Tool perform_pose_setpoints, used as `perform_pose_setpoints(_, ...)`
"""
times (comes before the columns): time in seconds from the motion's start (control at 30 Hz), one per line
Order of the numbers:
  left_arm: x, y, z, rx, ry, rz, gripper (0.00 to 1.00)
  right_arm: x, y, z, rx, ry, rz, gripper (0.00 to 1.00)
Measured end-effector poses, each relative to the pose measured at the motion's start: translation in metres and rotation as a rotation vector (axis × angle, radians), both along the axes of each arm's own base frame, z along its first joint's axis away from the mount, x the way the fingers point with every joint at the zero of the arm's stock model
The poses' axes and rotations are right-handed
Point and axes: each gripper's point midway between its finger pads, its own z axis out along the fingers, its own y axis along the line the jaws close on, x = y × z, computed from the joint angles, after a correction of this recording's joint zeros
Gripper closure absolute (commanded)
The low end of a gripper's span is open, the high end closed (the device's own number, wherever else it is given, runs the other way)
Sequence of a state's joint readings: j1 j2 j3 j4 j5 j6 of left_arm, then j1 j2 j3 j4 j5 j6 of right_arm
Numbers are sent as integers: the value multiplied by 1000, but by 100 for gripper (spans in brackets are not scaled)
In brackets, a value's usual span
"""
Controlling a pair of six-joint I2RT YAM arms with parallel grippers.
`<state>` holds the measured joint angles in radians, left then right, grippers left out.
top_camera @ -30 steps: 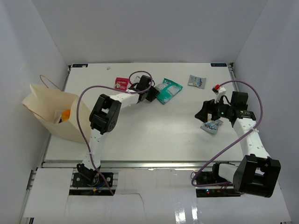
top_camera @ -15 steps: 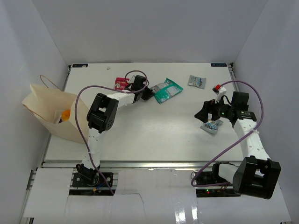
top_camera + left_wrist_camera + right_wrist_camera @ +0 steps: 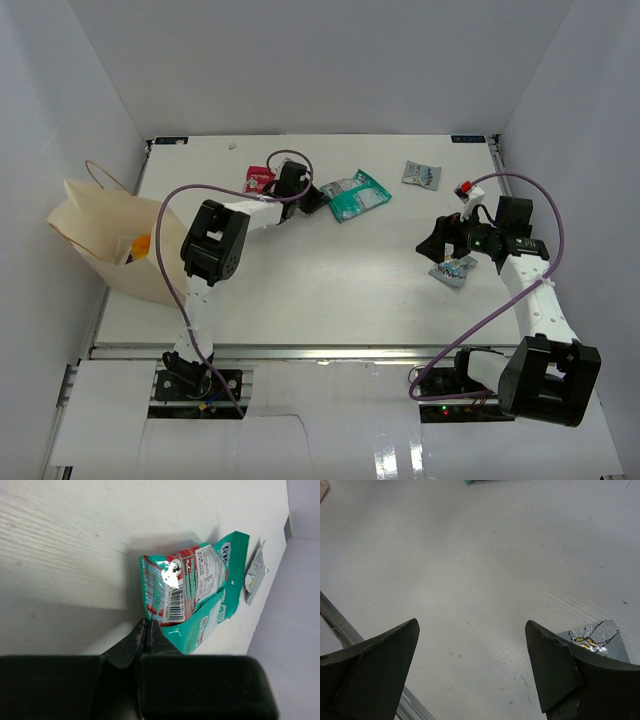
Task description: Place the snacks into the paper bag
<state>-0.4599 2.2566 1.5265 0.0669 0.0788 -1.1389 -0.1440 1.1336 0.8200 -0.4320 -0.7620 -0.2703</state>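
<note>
Drawn slightly leftward since the earlier frame, the teal-and-white packet (image 3: 190, 587) is pinched at its edge by the closed left pincer (image 3: 146, 630) on its outstretched arm, open surface (image 3: 330, 270) being left below it and the paper bag (image 3: 105, 235) standing at the frame's left edge, while the right pincer (image 3: 471, 625) is held wide open.

Top view looks down from high behind the near edge, whole table (image 3: 330, 270) in frame. Left wrist sits tight on the teal-and-white packet (image 3: 190, 587), far centre. Right wrist looks down close over the silver-blue packet (image 3: 597, 640), right side. Top view shares both packets.
</note>
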Motion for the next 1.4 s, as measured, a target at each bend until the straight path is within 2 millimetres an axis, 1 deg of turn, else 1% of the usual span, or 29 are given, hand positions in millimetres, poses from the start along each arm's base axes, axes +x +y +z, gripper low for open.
perform_pose_setpoints(0.1,0,-4,11,-9,-32,-38,100,0,0,0,1,-1,1,8)
perform_pose_setpoints(0.17,-2,-6,25,-12,-60,-71,100,0,0,1,2,-2,2,8)
perform_pose_setpoints(0.2,-3,-7,33,-16,-76,-87,100,0,1,1,4,-2,4,8)
perform_pose_setpoints(0.27,-7,-9,58,-24,-121,-120,100,-1,1,1,7,-3,8,8)
perform_pose_setpoints(0.37,-13,-10,101,-43,-207,-156,100,-3,5,2,23,-5,26,9)
perform_pose_setpoints(0.4,-16,-10,113,-49,-231,-164,100,-4,6,3,30,-5,32,9)
perform_pose_setpoints(0.43,-19,-8,123,-54,-253,-171,100,-5,8,3,39,-6,40,9)
perform_pose_setpoints(0.5,-29,-5,133,-59,-266,-181,100,-6,11,3,56,-6,53,10)
perform_pose_setpoints(0.57,-36,-2,131,-59,-261,-184,100,-7,13,5,69,-9,65,11)
perform_pose_setpoints(0.73,-51,5,100,-35,-185,-188,100,-9,20,4,89,-5,101,10)
perform_pose_setpoints(0.8,-54,7,94,-28,-165,-188,100,-9,29,1,62,-11,132,11)
perform_pose_setpoints(0.9,-55,7,93,-36,-155,-187,100,-13,63,-7,-36,-45,237,11)
perform_pose_setpoints(0.97,-57,7,93,-42,-148,-183,100,-16,92,-12,-110,-83,312,11)
perform_pose_setpoints(1.0,-59,8,92,-45,-141,-180,100,-16,103,-13,-138,-99,335,11)
perform_pose_setpoints(1.07,-62,9,93,-50,-134,-176,100,-9,118,-12,-186,-138,347,9)
perform_pose_setpoints(1.17,-65,11,99,-58,-136,-172,100,8,127,-6,-231,-199,341,5)
perform_pose_setpoints(1.23,-67,11,106,-67,-144,-171,100,14,133,-2,-244,-237,365,2)
perform_pose_setpoints(1.3,-68,11,115,-76,-157,-169,100,14,138,1,-253,-278,422,2)
perform_pose_setpoints(1.4,-70,12,129,-83,-182,-172,100,9,143,3,-253,-323,500,2)
